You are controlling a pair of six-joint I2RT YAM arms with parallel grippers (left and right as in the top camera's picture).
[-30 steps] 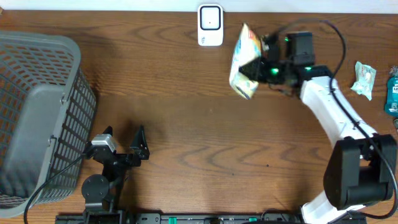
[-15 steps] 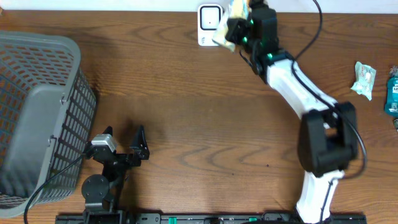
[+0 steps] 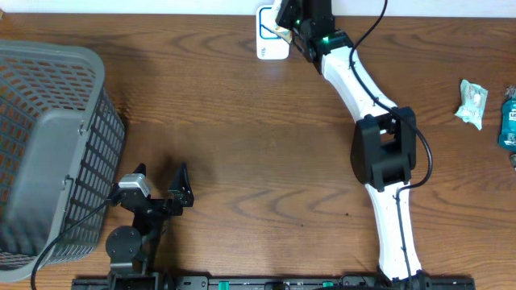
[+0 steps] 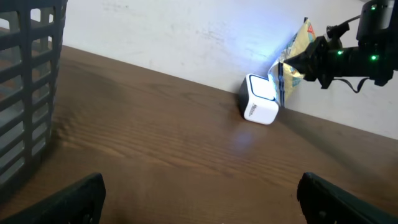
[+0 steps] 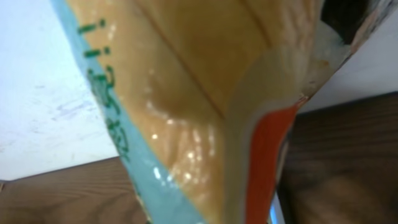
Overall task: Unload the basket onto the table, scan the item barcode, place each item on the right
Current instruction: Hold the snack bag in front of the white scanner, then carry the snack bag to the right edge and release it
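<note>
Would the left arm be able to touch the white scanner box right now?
Probably not easily. The left gripper sits open near the front edge, the scanner stands at the far edge, and the right gripper holds a snack bag close by it.

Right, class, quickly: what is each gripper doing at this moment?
Left gripper: open, holding nothing.
Right gripper: shut on the snack packet.

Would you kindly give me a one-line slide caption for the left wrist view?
The right tool holds a snack bag up to the glowing white scanner at the back of the table.
</note>
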